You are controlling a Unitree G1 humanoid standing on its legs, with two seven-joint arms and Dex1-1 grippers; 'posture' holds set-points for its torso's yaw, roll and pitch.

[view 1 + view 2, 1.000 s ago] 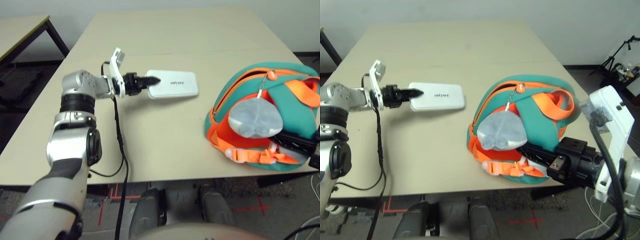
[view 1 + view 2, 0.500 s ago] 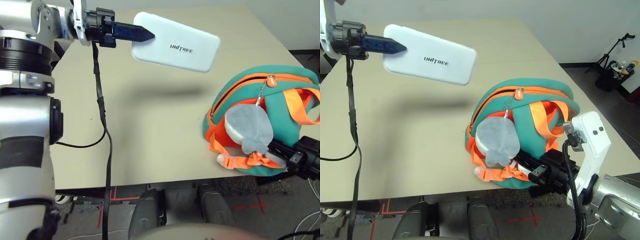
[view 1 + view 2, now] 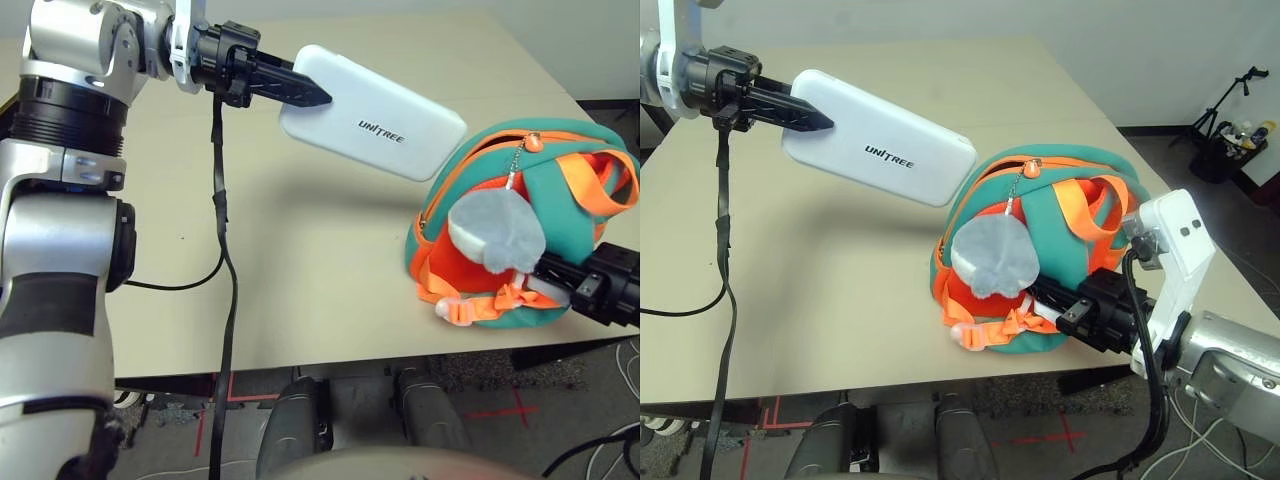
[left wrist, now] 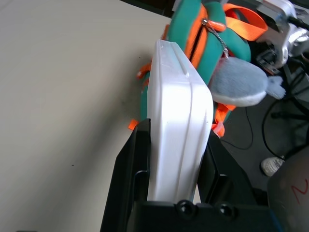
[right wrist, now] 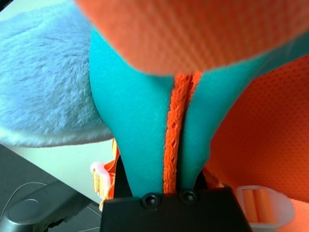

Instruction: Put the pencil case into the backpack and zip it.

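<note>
While the left fingers [image 3: 300,90] clamp the pencil case [image 3: 375,126] above the counter [image 3: 300,270], its far end nears the backpack [image 3: 560,210]. The right fingers [image 3: 1060,305] are pinched shut on the backpack's teal edge.

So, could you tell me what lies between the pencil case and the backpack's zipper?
Nothing: the left eye view shows the pencil case held nearly against the backpack.

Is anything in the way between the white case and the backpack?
Nothing visible stands between them. The left end effector holds the pencil case in the air, its far corner beside the backpack. The grey fish charm hangs lower, on the front.
</note>
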